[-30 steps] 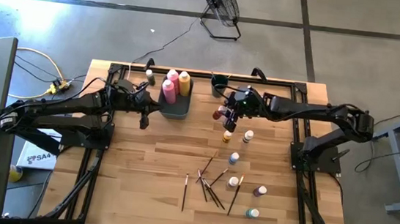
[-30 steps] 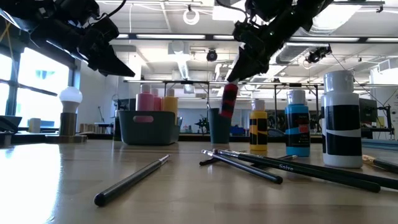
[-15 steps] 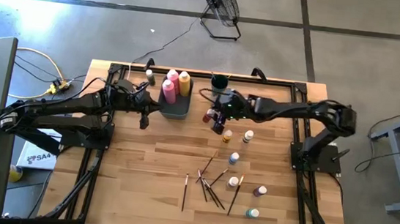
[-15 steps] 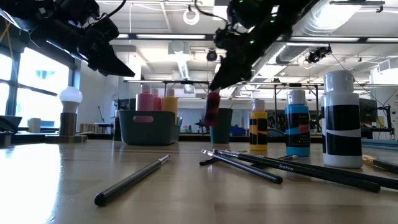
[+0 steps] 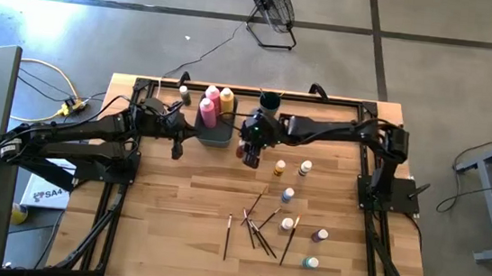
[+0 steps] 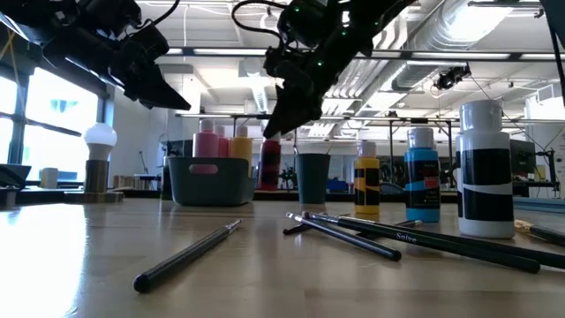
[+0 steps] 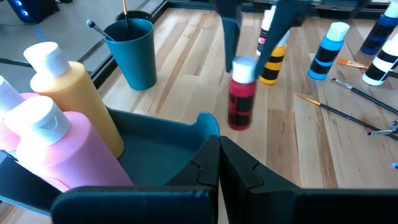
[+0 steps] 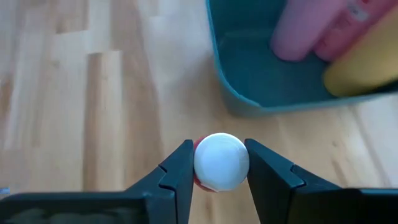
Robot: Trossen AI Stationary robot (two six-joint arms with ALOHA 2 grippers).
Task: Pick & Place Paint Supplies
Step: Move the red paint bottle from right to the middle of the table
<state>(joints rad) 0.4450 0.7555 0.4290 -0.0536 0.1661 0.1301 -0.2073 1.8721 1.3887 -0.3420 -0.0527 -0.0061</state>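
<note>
The right gripper is clamped on the white cap of a small red paint bottle, which hangs upright below its fingers — clear of the table, just beside the teal bin. The left gripper waits clenched, empty, on the bin's far side.

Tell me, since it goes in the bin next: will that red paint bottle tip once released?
Probably, if dropped: the red paint bottle looks tall and narrow. The right gripper pinches only its round white cap, so it may swing. Likely rigid plastic.
</note>
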